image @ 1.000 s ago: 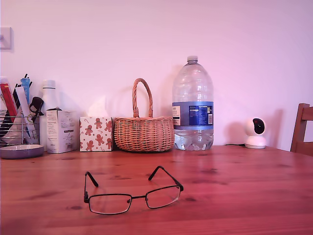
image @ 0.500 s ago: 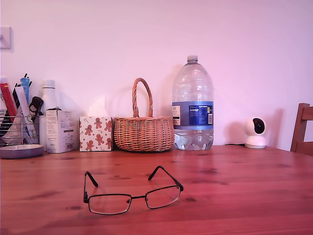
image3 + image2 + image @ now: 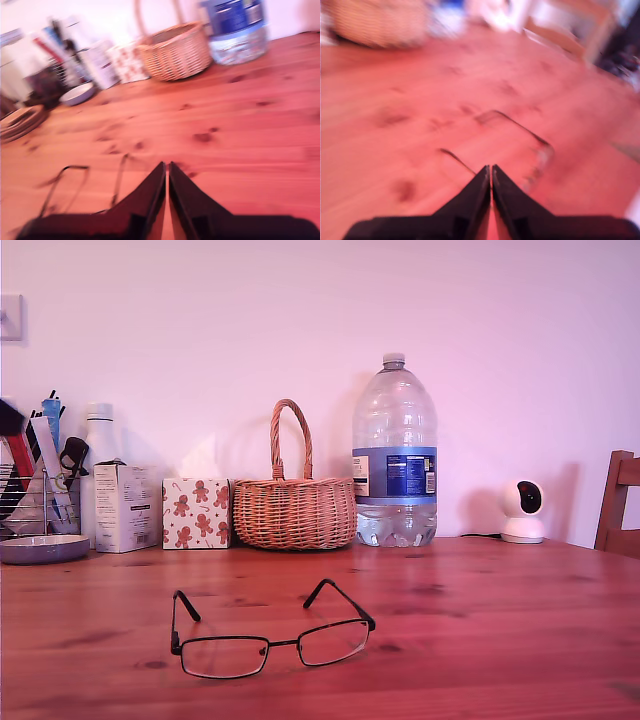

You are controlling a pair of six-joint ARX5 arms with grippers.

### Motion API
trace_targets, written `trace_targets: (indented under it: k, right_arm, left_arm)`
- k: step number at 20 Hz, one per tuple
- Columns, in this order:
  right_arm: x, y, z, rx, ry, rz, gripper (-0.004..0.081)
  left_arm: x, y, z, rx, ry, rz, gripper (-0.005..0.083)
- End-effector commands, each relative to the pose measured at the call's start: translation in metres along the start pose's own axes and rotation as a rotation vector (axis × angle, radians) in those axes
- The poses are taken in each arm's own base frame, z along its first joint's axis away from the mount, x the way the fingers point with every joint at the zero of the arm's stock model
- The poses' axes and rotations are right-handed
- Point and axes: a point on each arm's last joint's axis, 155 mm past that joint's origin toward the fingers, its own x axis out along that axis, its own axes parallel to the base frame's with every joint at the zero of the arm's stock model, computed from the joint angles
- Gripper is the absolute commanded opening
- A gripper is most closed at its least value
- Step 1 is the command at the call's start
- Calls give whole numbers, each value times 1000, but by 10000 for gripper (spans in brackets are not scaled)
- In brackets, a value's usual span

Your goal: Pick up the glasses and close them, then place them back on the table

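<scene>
The glasses point(image 3: 283, 643) lie open on the table point(image 3: 480, 620), lenses toward the exterior camera and both temple arms pointing back toward the wall. The tip of one of my arms shows at the exterior view's left edge. In the blurred first wrist view, my first gripper point(image 3: 491, 168) is shut and empty above the wood, with the glasses point(image 3: 517, 126) just beyond its tips. The second wrist view is also blurred. There my second gripper point(image 3: 166, 164) is shut with nothing in it, and the glasses' temple arms point(image 3: 120, 182) lie beside its tips.
Along the wall stand a wicker basket point(image 3: 294, 512), a large water bottle point(image 3: 394, 455), a gingerbread-print tissue box point(image 3: 196, 513), a white carton point(image 3: 125, 508), a pen holder point(image 3: 40, 500) and a small white camera point(image 3: 522, 510). A chair point(image 3: 620, 502) is at the exterior view's right edge.
The glasses have not moved. At the exterior view's left edge, the tip of one of my arms now covers the top of the red item in the pen holder.
</scene>
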Motion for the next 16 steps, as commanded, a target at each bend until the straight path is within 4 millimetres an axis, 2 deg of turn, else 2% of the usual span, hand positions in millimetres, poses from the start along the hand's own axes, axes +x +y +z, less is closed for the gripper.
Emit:
trace_targets:
  k: [1,8,13,15,16]
  right_arm:
    - [3,5,-10,6,30,27,-11]
    - [8,19,-33,30,131,78,-11]
    - [11,20,-45,33,183,83,-11]
    - [13,21,-42,29,174,85,-11]
    - [14,21,-39,24,163,85,-11]
  left_arm:
    - [3,-13,15,82,21,-45,-20]
    - [39,-50,-5,357,340,-205,-20]
    - [72,-67,-17,402,501,-278,-19]
    - [86,-67,-24,410,558,-283,17]
    - [93,-66,-29,426,584,-281,65]
